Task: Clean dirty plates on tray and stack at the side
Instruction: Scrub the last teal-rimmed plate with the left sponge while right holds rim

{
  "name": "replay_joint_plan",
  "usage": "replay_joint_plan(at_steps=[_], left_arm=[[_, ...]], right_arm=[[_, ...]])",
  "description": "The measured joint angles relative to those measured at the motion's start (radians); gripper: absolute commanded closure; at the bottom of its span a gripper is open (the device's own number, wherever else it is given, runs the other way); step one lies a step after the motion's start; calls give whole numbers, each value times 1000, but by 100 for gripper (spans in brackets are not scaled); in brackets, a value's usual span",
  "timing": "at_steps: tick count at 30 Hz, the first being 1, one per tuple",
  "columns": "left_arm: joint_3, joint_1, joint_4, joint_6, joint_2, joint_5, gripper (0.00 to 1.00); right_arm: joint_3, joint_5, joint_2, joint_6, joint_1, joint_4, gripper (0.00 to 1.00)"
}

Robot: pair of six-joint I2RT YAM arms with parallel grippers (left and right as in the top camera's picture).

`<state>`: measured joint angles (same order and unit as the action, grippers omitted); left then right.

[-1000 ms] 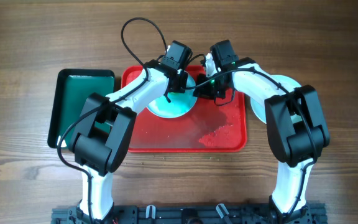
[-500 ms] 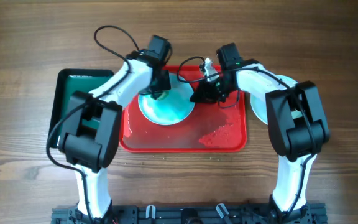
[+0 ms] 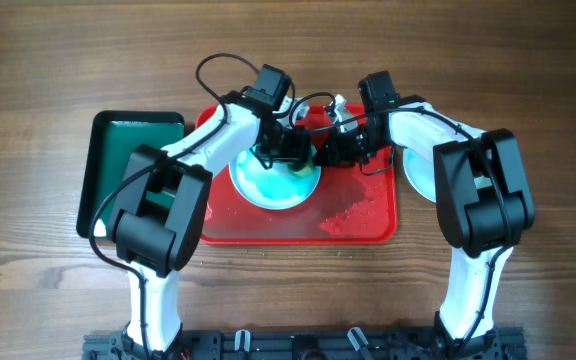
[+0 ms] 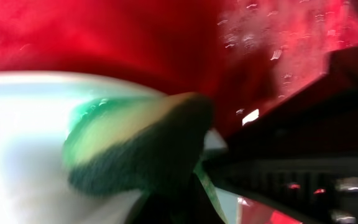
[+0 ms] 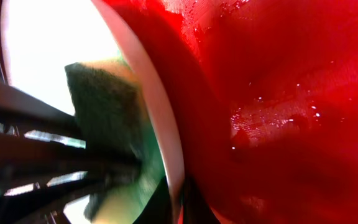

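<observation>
A brown wood-grain table [image 3: 488, 60] carries a glossy, water-beaded red rectangular plastic tray [image 3: 368, 225], on which lies a round pale blue plate [image 3: 268, 187] smeared teal. The left gripper [image 3: 295, 152] pinches a soft green-and-yellow sponge [image 4: 135, 143] against the plate; the right gripper [image 3: 330, 152] clamps its right rim.

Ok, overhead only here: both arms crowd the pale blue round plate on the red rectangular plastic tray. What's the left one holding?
Observer: The left fingers clamp a green-and-yellow sponge with a dark scouring side, pressed on the pale blue round plate.
Operator: And the right?
Observer: The plate's rim runs between the right fingers, raised above the red rectangular plastic tray, with shadow beneath it.
Operator: Tray dry near the plate?
Observer: No, water droplets bead its floor.
</observation>
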<state>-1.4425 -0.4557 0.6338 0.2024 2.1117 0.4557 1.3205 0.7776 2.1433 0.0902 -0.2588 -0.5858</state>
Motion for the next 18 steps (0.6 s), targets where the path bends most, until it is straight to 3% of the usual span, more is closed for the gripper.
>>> replay_joint_plan(at_steps=[6, 15, 18], left_arm=[[4, 12, -37, -7, 0, -4, 96], [3, 269, 70, 9, 1, -2, 96], [2, 284, 123, 0, 0, -4, 96]], right_arm=[[-1, 0, 0, -2, 0, 11, 96], [-1, 6, 0, -2, -11, 11, 96], [-1, 7, 0, -2, -17, 8, 96]])
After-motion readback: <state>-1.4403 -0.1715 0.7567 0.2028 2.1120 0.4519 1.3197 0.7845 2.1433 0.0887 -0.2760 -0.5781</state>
